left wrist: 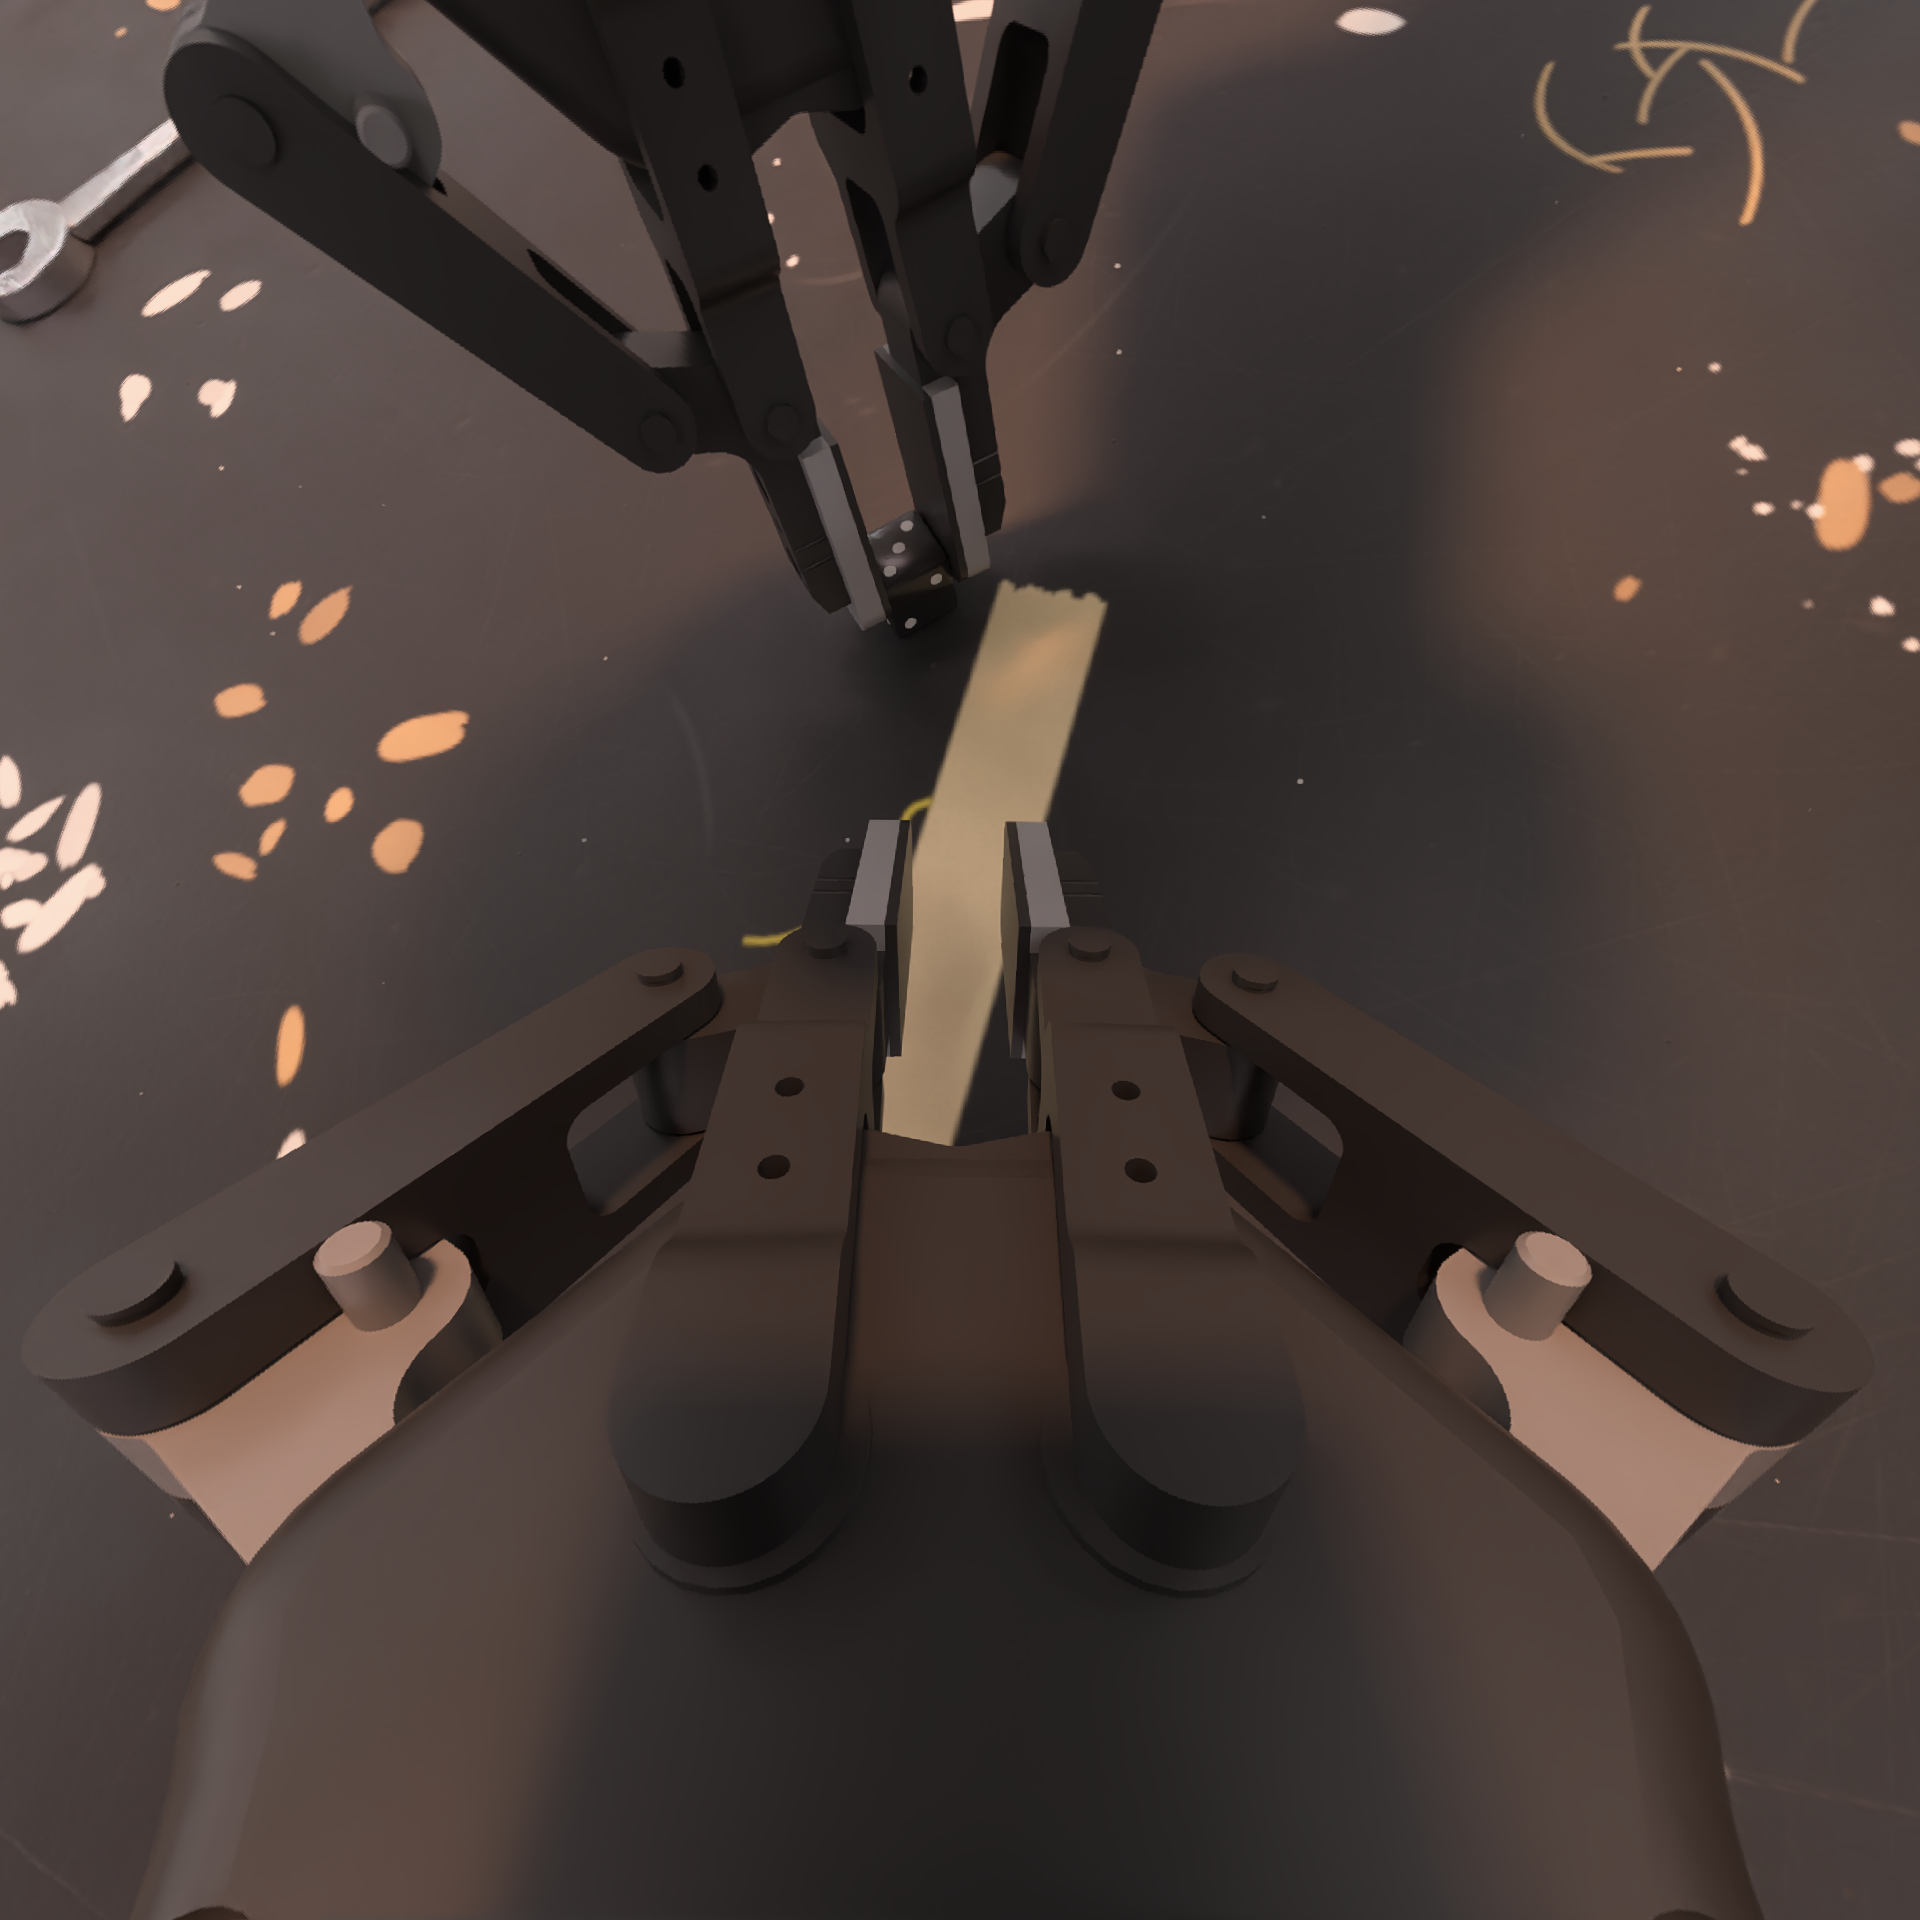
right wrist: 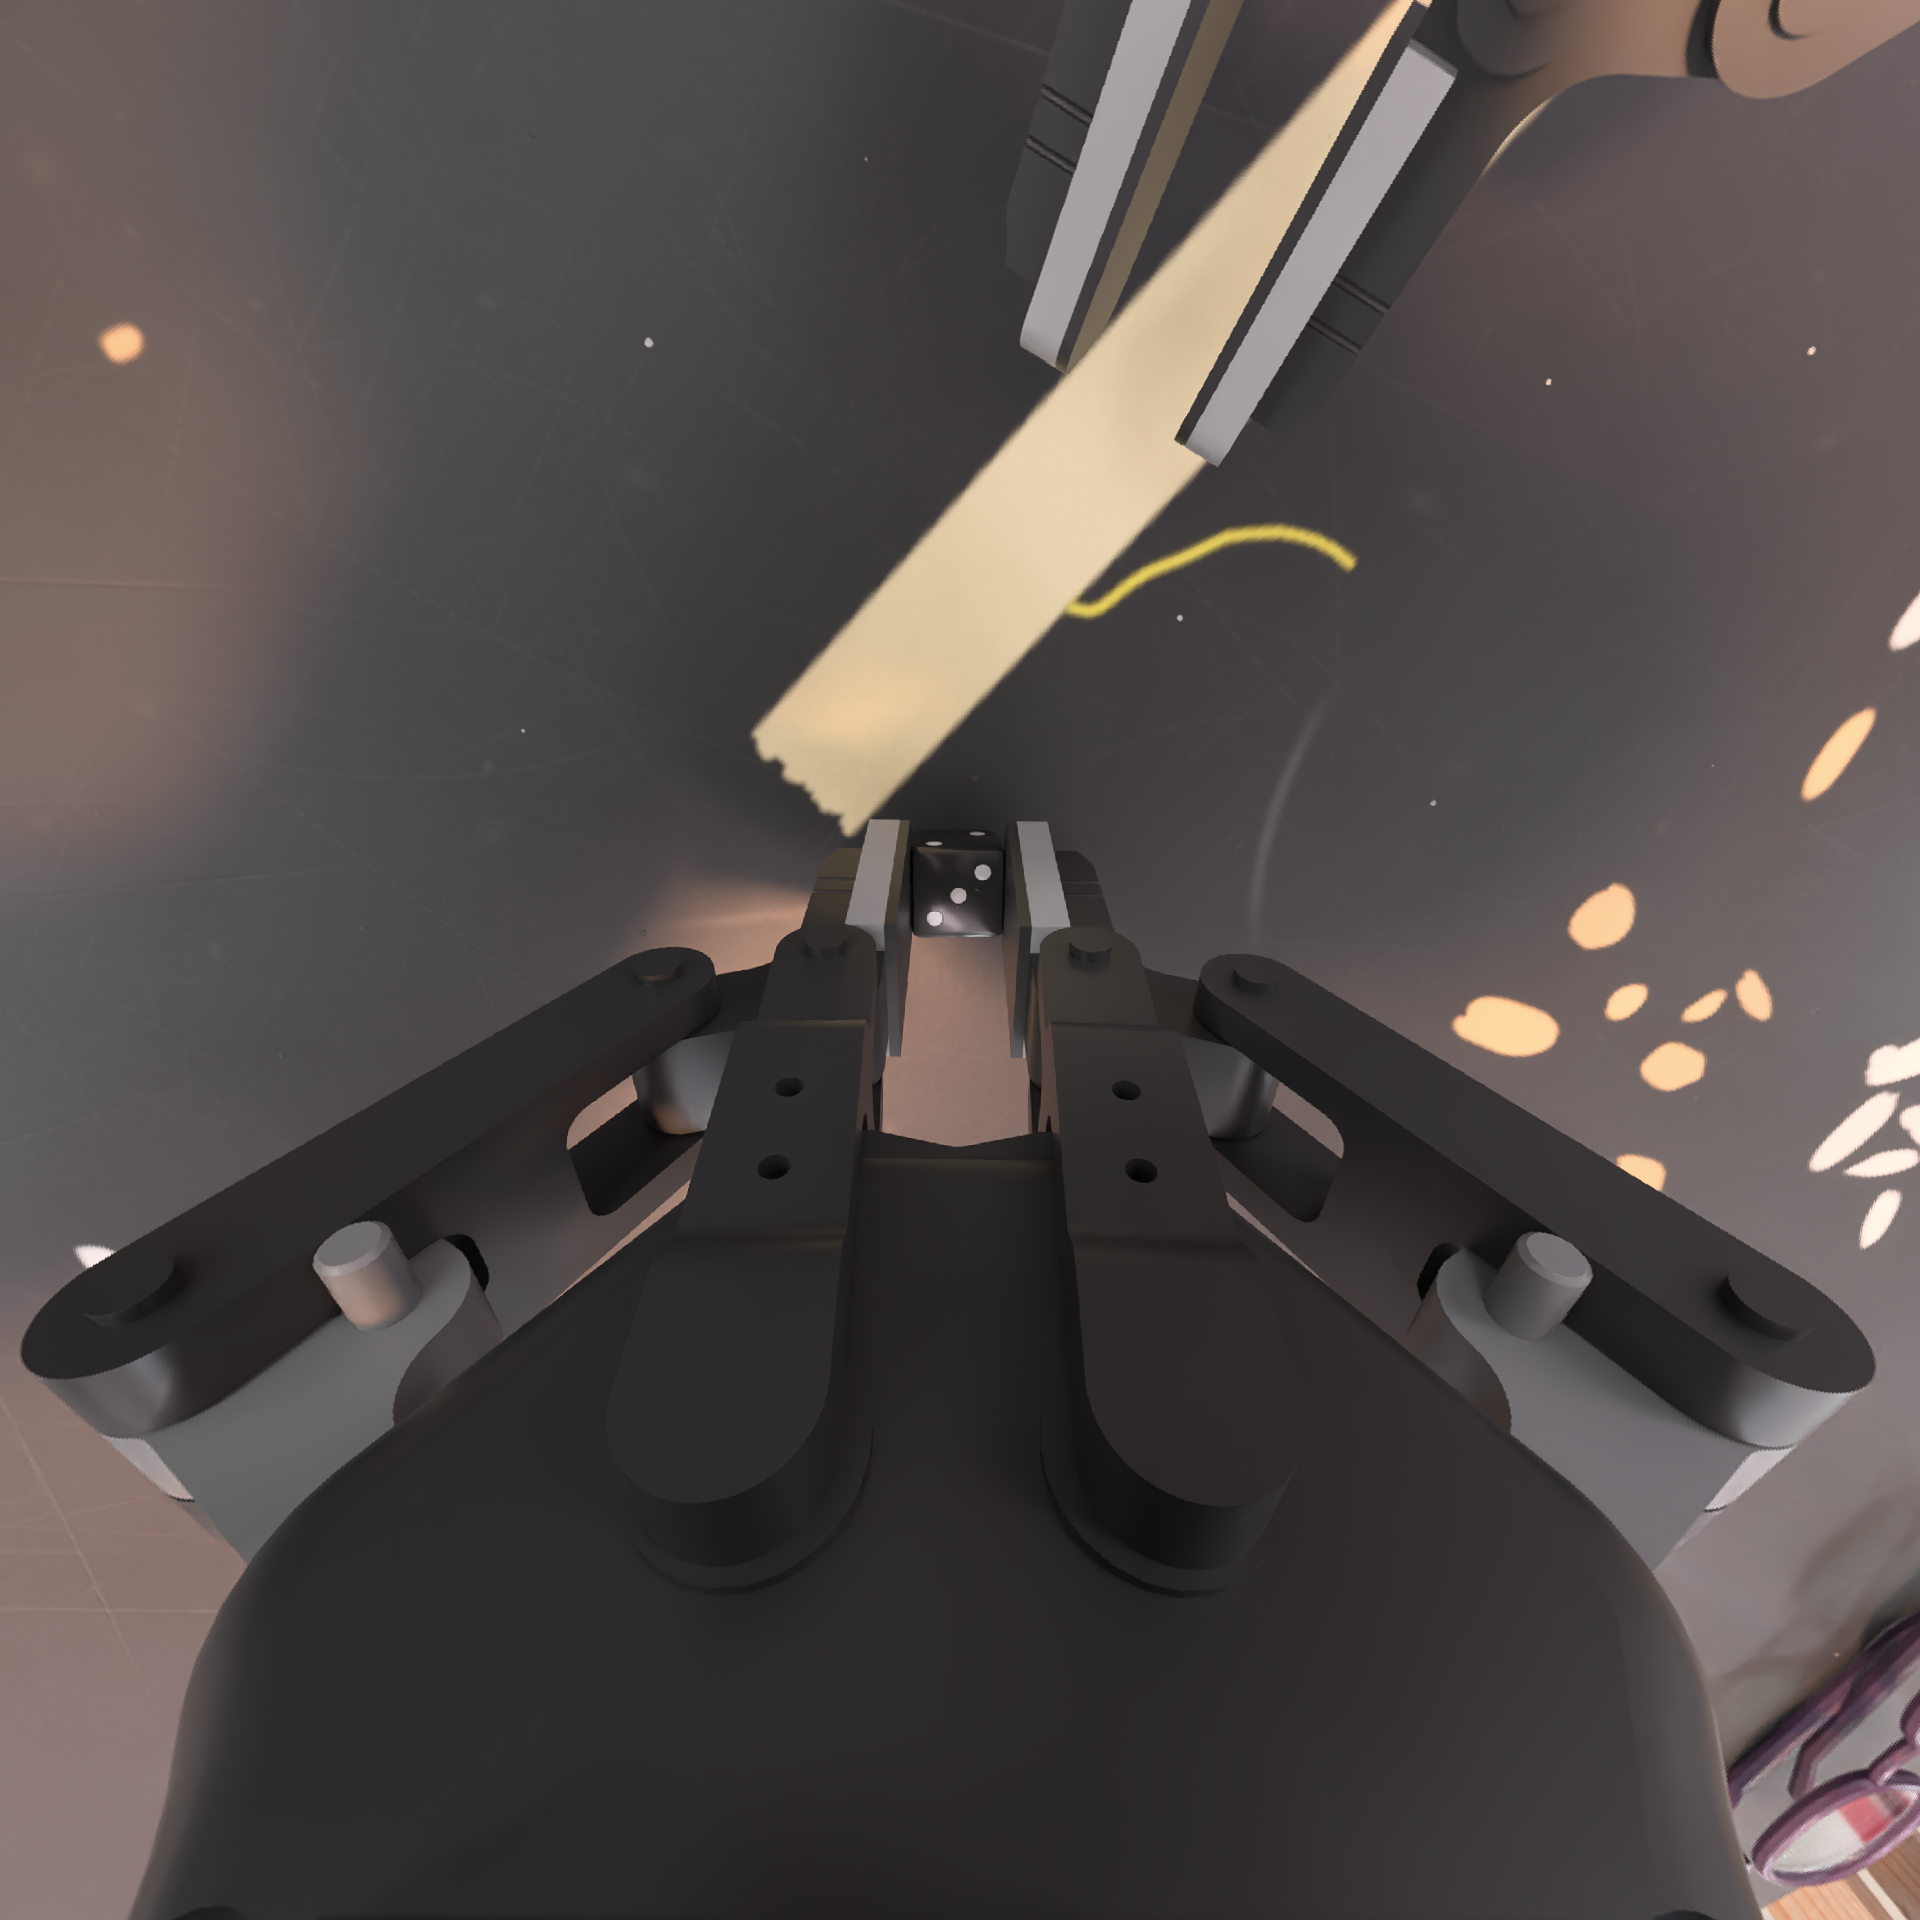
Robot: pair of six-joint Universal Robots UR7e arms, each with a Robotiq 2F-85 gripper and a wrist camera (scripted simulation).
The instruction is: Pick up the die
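The die [right wrist: 956, 894] is small and black with white pips. It sits between the pads of my right gripper [right wrist: 957, 868], which is shut on it. In the left wrist view the right gripper [left wrist: 920, 580] comes down from the top and holds the die [left wrist: 906, 556] at or just above the dark table; I cannot tell whether it touches. My left gripper [left wrist: 958, 873] is empty, its jaws a narrow gap apart, hovering over a strip of tape a short way from the die. It also shows at the top of the right wrist view [right wrist: 1127, 400].
A beige tape strip [left wrist: 1023, 717] lies flat on the dark table [left wrist: 1455, 831] and ends close to the die. A yellow thread [right wrist: 1216, 556] lies beside it. A metal wrench [left wrist: 73, 229] lies at the far left. Pale paint spots [left wrist: 416, 736] dot the table. A purplish object [right wrist: 1839, 1787] lies at the lower right.
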